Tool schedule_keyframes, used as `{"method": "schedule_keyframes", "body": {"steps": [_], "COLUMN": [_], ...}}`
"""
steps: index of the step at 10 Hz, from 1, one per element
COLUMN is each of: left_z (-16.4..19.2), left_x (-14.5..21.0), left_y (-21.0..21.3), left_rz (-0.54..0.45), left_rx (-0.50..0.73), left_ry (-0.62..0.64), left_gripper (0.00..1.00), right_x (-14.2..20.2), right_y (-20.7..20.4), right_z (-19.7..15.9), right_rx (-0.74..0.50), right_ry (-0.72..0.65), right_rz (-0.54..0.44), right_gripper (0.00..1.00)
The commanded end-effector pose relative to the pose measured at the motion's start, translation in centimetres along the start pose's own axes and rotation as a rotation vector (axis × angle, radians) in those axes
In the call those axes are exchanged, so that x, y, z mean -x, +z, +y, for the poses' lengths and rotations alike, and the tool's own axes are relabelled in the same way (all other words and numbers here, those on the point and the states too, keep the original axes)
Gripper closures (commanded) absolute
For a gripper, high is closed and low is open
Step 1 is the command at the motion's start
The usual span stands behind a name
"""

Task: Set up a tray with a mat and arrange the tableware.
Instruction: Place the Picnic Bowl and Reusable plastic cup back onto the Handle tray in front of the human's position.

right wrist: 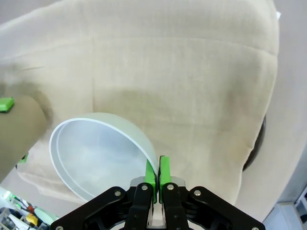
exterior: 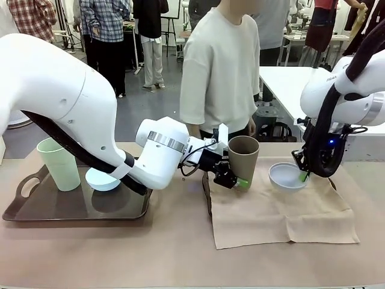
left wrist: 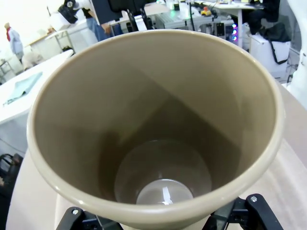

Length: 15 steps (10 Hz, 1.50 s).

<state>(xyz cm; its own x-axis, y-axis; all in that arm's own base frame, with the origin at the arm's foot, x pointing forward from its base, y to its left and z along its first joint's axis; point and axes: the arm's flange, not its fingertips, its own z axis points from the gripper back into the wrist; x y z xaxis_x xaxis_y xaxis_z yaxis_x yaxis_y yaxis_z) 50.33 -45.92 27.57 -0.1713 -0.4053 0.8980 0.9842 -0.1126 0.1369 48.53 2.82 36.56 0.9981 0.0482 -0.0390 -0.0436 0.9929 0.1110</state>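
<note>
Left jaws clamped on brown tumbler [exterior: 243,153] at mat [exterior: 283,217] corner. Right jaws pinching white bowl [exterior: 286,176] rim, just above mat.

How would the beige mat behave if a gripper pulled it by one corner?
Probably floppy: the mat lies in soft creases, and its left edge seems curled. Pulled, it would likely bunch rather than slide flat. It looks thin, so it is probably light.
</note>
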Motion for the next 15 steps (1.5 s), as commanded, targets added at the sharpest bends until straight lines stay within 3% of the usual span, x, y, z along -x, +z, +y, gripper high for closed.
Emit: {"method": "schedule_keyframes", "body": {"steps": [1, 7, 8, 9, 13, 15], "left_z": [0.7, 0.9, 0.8, 0.7, 0.8, 0.5], "left_x": [-0.1, 0.5, 0.5, 0.4, 0.0, -0.2], "left_y": [-0.7, -1.8, -1.9, -1.8, 0.5, 1.8], "left_rz": [0.016, 0.097, 0.102, 0.103, 0.120, 0.135], "left_rx": [-0.022, -0.003, -0.003, -0.002, -0.017, -0.011], "left_ry": [-0.009, 0.058, 0.065, 0.069, 0.151, 0.192], "left_gripper": [0.19, 0.19, 0.19, 0.00, 0.00, 0.00], "right_x": [-0.8, -1.5, -1.5, -1.4, -0.2, 0.7], "right_y": [-1.2, -2.3, -2.3, -2.1, 0.3, 1.7], "right_z": [0.1, -0.3, -0.3, -0.3, -1.6, -2.3], "right_rx": [-0.006, -0.023, -0.027, -0.029, -0.009, -0.009], "right_ry": [0.011, 0.015, 0.018, 0.020, 0.006, 0.010], "right_rz": [0.009, 0.025, 0.030, 0.023, 0.020, 0.009], "right_gripper": [0.96, 0.96, 0.88, 0.36, 0.00, 0.00]}}
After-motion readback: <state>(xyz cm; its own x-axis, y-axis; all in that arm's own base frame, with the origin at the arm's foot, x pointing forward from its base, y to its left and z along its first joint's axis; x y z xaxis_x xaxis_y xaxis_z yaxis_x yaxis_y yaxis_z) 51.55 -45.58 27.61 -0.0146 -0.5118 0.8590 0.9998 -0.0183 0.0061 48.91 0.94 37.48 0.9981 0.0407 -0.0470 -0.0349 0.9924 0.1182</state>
